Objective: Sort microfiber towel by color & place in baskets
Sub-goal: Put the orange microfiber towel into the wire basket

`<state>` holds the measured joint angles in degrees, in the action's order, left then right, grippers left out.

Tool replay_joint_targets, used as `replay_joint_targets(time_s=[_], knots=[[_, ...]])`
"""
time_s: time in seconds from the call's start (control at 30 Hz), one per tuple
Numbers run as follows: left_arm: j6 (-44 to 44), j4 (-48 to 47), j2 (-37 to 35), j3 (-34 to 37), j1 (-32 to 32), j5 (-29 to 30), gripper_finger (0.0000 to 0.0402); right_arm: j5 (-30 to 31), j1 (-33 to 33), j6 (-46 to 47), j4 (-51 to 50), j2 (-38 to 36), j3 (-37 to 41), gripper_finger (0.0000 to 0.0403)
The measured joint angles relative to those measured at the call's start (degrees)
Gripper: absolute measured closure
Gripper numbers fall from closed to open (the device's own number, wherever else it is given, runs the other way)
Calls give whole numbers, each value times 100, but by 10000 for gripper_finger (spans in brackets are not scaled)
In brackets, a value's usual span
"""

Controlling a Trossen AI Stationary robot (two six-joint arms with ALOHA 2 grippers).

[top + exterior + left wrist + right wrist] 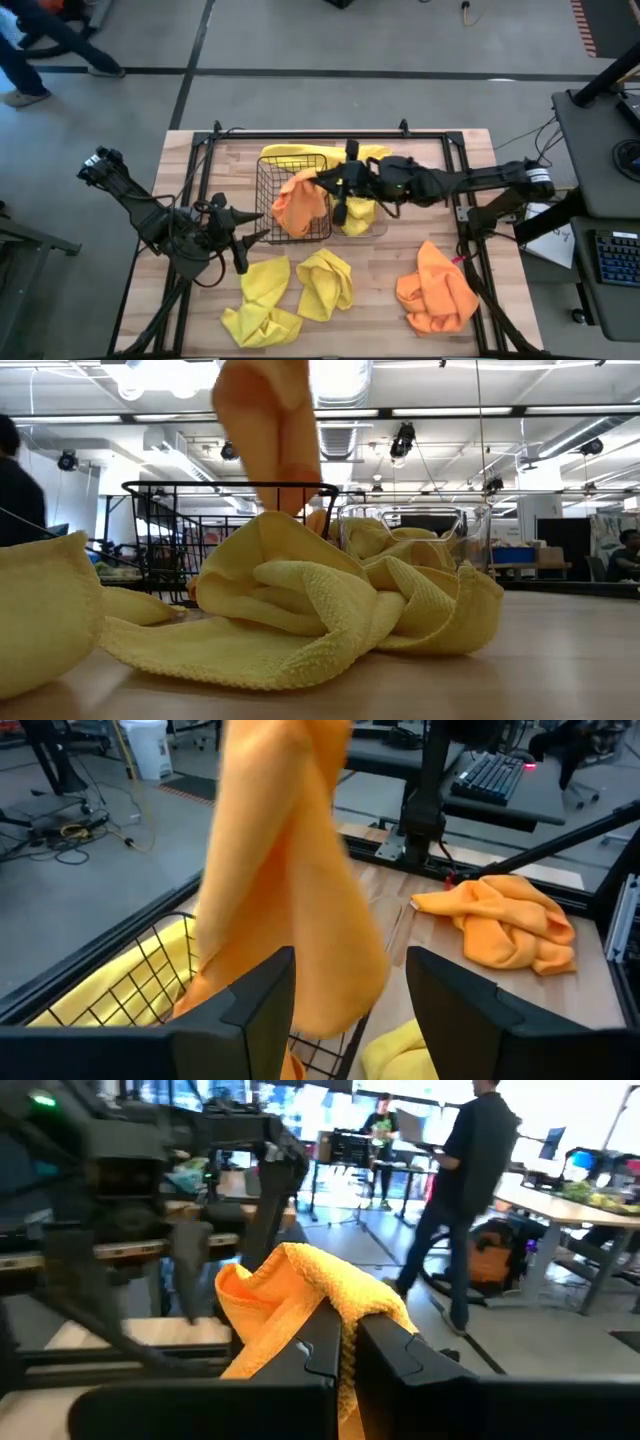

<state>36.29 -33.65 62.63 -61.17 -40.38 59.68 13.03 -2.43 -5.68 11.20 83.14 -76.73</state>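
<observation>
Orange towel [298, 203] in right hand [322, 182]

- Orange towel [298, 203] hangs limp from the right claw [322, 182], draping into the black wire basket [270, 190]
- Clear plastic basket [380, 226] just beside it holds yellow cloth [358, 213]
- 2 crumpled yellow towels [323, 282] lie on the worktop's near side
- 1 rumpled orange towel [437, 290] lies to their right
</observation>
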Motion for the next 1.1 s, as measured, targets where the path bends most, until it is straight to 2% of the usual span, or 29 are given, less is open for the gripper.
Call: replay_joint_targets(time_s=[0.13,0.23,0.37,0.6,0.83,1.0,1.1], knots=[[-6,-57,-11,0,0,0,225,38,222,292,-49,260,0,386],[-4,-138,0,0,0,-2,225,-2,398,495,-349,434,0,363],[45,-194,2,2,0,-15,225,-5,578,739,-1039,650,0,311],[288,-383,3,25,0,-70,225,-131,817,1064,-3110,656,0,212],[596,-393,272,57,0,-134,225,-161,728,1379,-4313,440,0,147],[835,-387,652,55,-2,-372,225,-184,520,1544,-4174,336,0,122],[912,-362,837,14,-2,-373,225,-503,376,1520,-3921,336,0,118]])
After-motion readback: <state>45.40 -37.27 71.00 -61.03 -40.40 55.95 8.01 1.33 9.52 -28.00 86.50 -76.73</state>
